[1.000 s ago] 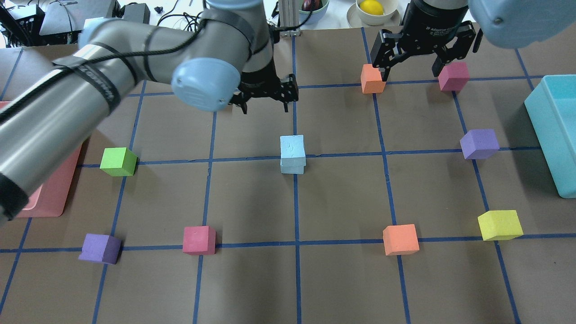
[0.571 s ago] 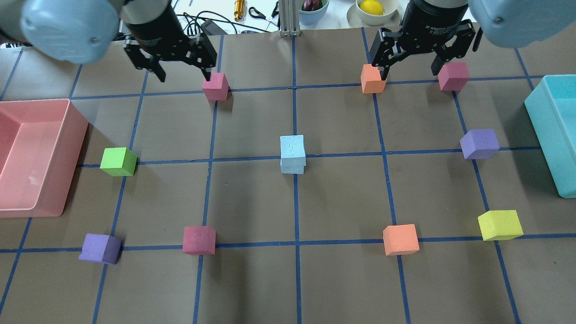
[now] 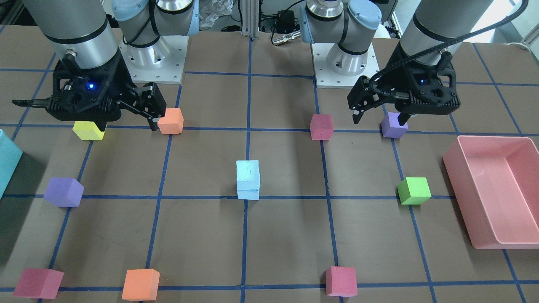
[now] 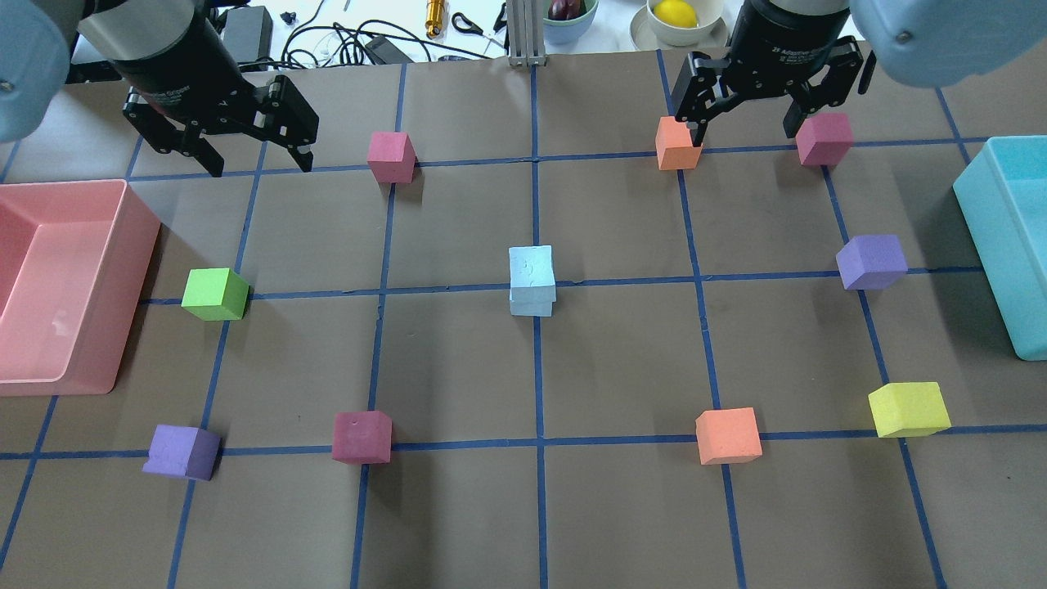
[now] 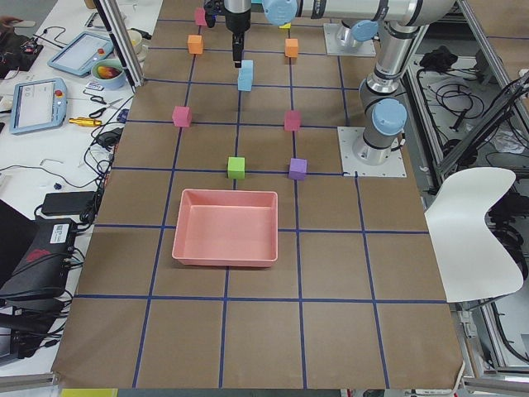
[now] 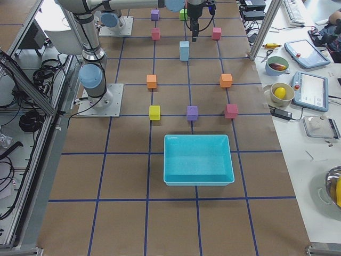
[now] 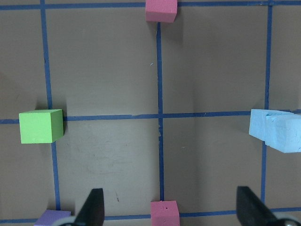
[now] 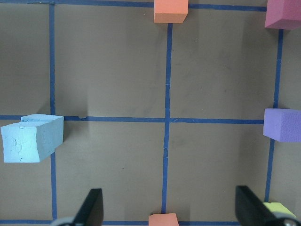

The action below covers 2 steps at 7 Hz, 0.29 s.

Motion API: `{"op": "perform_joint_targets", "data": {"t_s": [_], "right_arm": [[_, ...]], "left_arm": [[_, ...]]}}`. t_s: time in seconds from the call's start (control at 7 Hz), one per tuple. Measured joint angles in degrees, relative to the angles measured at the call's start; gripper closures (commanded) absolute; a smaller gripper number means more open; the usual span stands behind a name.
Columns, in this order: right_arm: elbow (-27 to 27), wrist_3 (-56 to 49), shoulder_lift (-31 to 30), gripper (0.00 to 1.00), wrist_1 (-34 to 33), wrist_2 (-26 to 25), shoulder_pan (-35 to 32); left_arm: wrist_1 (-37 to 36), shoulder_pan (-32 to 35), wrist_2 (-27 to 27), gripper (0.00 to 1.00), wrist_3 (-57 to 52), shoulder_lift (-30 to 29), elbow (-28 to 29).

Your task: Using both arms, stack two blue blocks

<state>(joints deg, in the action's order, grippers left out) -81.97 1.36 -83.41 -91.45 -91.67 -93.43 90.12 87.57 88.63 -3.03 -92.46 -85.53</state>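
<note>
Standing stacked, blue blocks [image 4: 532, 281] sit well apart from table [image 4: 458, 507] edges.

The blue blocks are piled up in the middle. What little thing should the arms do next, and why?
Probably just wait without reaching in. The two sky-blue foam cubes already sit stacked at the centre, and the left gripper and right gripper are open, empty and well clear; a touch might topple them.
</note>
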Motion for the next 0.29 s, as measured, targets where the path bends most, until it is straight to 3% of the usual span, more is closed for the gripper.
{"op": "perform_joint_targets", "data": {"t_s": [0.29], "right_arm": [[-0.01,0.02,0.00,0.00,-0.02,-0.02,0.00]], "left_arm": [[-0.04,0.11,0.26,0.00,-0.11,1.06,-0.43]]}}
